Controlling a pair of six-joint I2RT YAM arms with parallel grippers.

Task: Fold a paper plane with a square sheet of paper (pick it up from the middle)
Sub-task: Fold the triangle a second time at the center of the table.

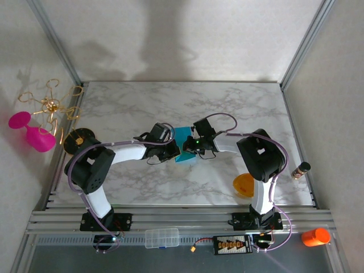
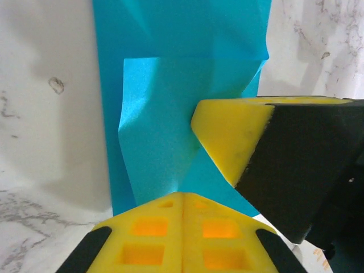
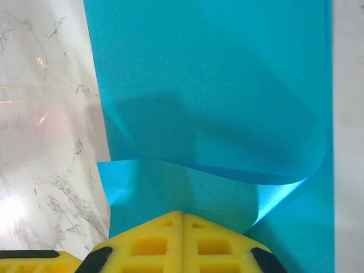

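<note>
The left gripper (image 2: pixel 182 196) has its two yellow fingers pressed flat together, and the near edge of the thin teal-blue square sheet of paper (image 2: pixel 170 114) runs into their tips, so it is closed on the paper. Just to its right, one yellow fingertip (image 2: pixel 227 136) of the other arm rests against the same sheet. The right gripper (image 3: pixel 182 215) is likewise closed, fingers meeting along one seam, with a layer of the paper (image 3: pixel 216 85) passing under their tips.

The sheet is partly folded. In the left wrist view, straight creases cross it, and a lighter panel lies doubled over a darker band. In the right wrist view, a glossy flap curls over the layer below; its bend on the right is rounded, not pressed sharp.

From above, the paper (image 1: pixel 183 136) lies near the middle of the white marble worktop (image 1: pixel 142 108), between the left gripper (image 1: pixel 172 151) and the right gripper (image 1: pixel 191 149). A small orange bowl (image 1: pixel 243 185) sits well apart, near and to the right.
</note>
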